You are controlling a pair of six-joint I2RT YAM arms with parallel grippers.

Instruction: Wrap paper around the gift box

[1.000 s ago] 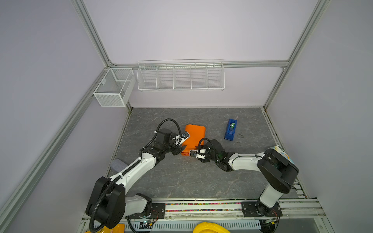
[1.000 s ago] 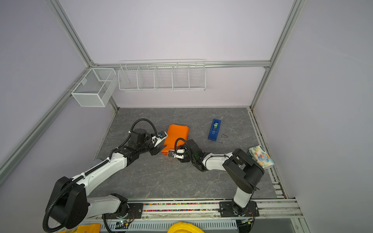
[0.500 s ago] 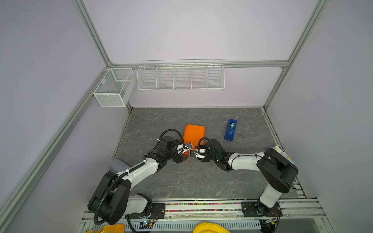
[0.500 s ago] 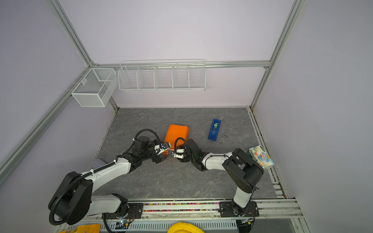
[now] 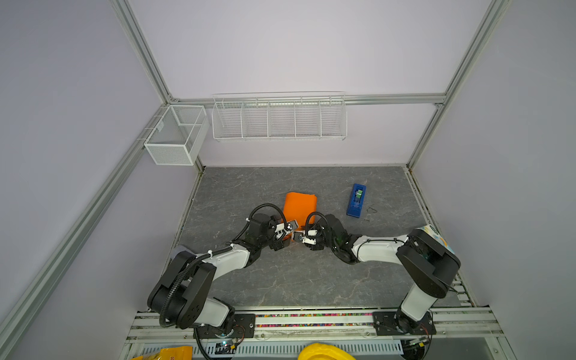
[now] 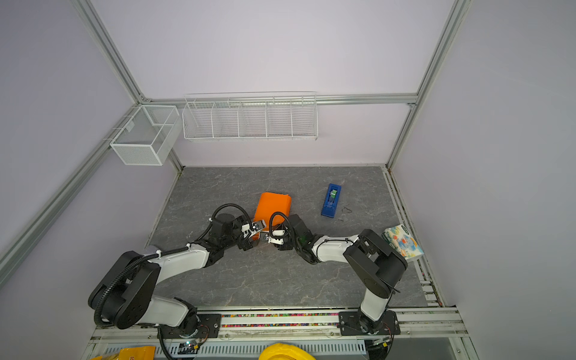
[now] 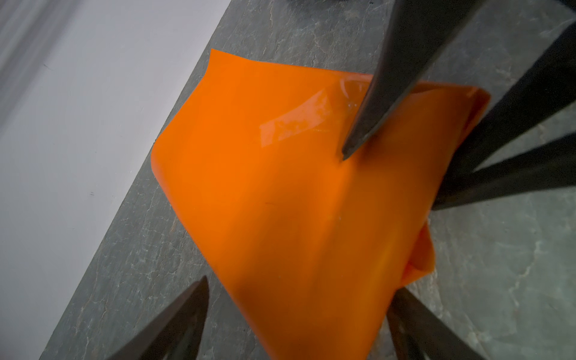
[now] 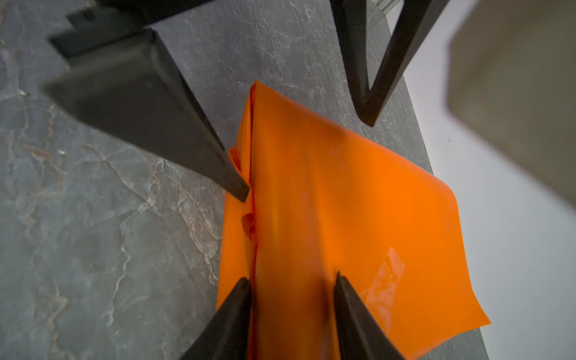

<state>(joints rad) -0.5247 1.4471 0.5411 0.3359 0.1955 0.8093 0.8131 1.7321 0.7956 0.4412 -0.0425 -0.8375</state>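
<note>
While both arms crowd its near end, the paper (image 5: 300, 204) lies folded into a flat orange bundle around the middle of the grey table (image 5: 280, 280). No slate-blue shows anywhere, so the gift box is hidden as far as I can tell.

The left gripper (image 5: 288, 235) has its jaws spread wide, one on each side of the bundle's near end. In the right wrist view one of its fingers (image 8: 218, 162) touches the crumpled side fold.

The right gripper (image 5: 300, 238) faces it from the other side, jaws pinched narrow on a raised ridge of the paper. A shiny clear strip (image 7: 305, 121) sits on the top face.

The blue tape dispenser (image 5: 356, 200) lies well off to the right, and in a top view a patterned packet (image 6: 402, 243) sits at the table's right edge.
</note>
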